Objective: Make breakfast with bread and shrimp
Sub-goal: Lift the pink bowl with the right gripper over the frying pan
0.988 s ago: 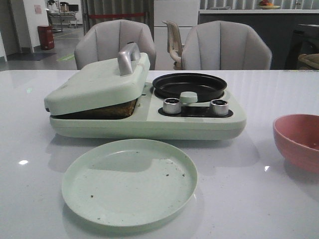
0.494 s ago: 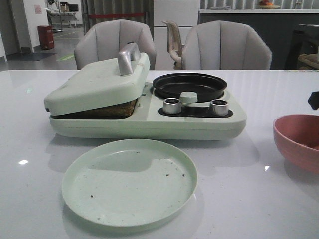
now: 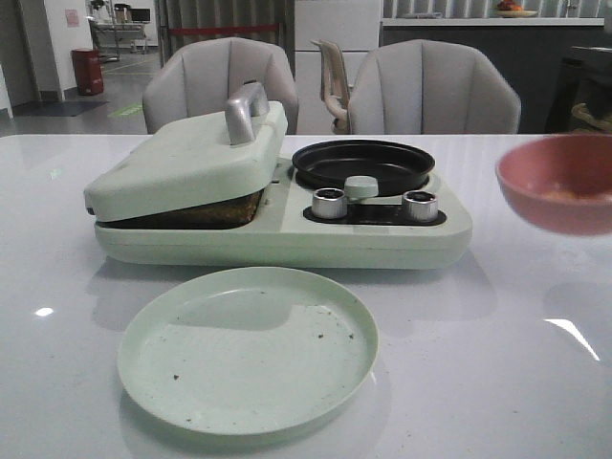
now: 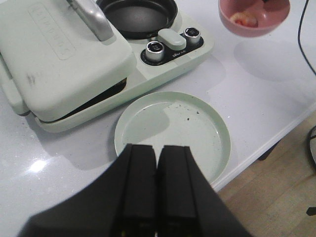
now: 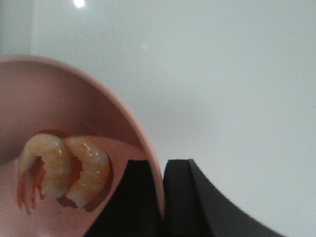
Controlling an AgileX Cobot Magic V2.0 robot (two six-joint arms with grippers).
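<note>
The pink bowl (image 3: 559,182) hangs in the air at the right, above the table. My right gripper (image 5: 159,165) is shut on its rim, one finger inside and one outside. Two curled orange-and-white shrimp (image 5: 61,170) lie together in the bowl, also visible from the left wrist as shrimp (image 4: 245,19). The bread (image 3: 218,208) shows only as a brown edge in the gap under the tilted lid (image 3: 182,158) of the pale green appliance (image 3: 287,234). My left gripper (image 4: 158,148) is shut with nothing in it, above the near rim of the green plate (image 4: 173,133).
A black round pan (image 3: 363,164) sits on the appliance's right half, behind two silver knobs (image 3: 330,203). The green plate (image 3: 249,349) with a few crumbs lies in front of the appliance. Two grey chairs (image 3: 435,91) stand beyond the table. The table's edge (image 4: 261,143) runs near the plate.
The pink bowl has left the table at the right edge and now hangs higher and a little further left. The appliance and plate have not moved.
</note>
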